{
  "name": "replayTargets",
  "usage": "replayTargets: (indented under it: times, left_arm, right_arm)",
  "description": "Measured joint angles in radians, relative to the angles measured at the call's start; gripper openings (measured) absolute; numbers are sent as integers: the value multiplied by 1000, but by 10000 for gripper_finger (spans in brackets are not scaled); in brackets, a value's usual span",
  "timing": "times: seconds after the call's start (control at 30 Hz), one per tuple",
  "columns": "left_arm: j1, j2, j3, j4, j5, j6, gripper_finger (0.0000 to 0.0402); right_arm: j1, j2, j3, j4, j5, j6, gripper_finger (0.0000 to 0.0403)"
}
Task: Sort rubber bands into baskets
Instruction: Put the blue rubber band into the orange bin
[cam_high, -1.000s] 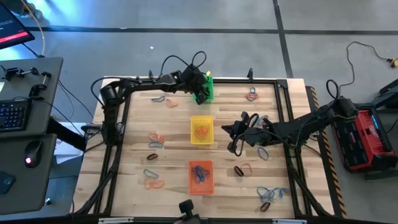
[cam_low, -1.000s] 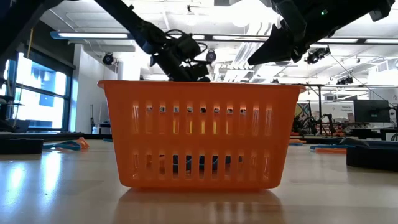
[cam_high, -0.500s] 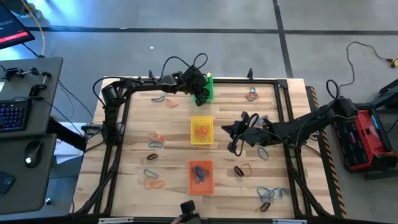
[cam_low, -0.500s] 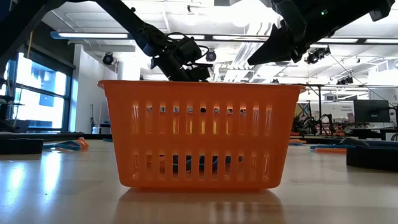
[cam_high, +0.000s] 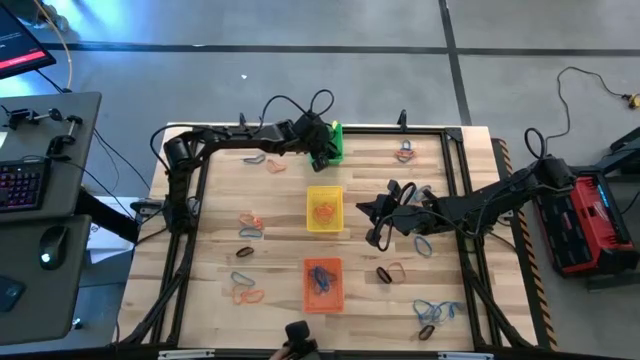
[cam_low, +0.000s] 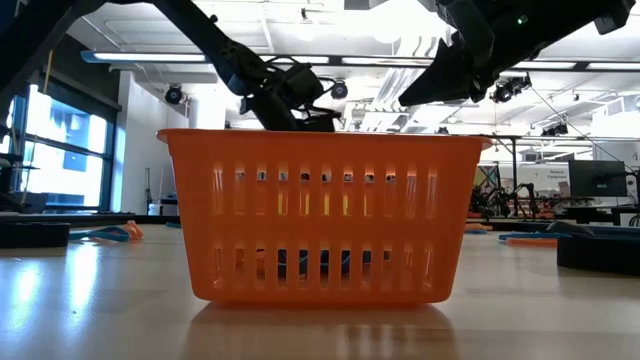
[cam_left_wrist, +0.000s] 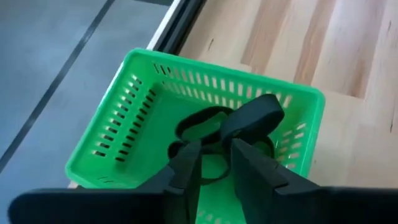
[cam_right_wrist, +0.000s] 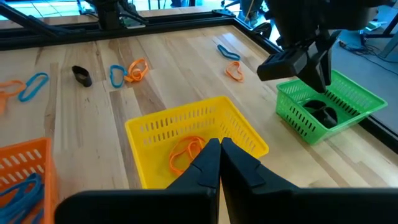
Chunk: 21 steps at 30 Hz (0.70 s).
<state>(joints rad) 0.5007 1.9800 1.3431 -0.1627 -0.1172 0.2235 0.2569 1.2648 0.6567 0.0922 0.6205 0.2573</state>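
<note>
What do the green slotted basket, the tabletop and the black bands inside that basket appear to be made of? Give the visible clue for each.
Green slotted basket: looks like moulded plastic, with uniform bright colour, thin walls and regular slots.
Tabletop: apparently wood with a pale finish, showing joined planks with grain lines.
Black bands: probably rubber, as matte, flat loops lying limp and bent on the basket floor, though the look alone cannot confirm it.

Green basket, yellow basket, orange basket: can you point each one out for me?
Green basket (cam_left_wrist: 134, 121): left wrist view, on its slotted side wall.
Yellow basket (cam_right_wrist: 180, 127): right wrist view, on its slotted side wall.
Orange basket (cam_low: 318, 165): low view, on the plain band under its top rim.
</note>
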Motion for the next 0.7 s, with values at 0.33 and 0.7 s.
replayTargets:
  times: [0.33, 0.7]
  left_arm:
    - [-4, -103, -165, 231, -3, -12, 21]
    - [-11, -390, -540, 530, 7, -58, 11]
  right_arm:
    - [0, 0, 0, -15, 0, 8, 0]
    - [0, 0, 0, -17, 0, 7, 0]
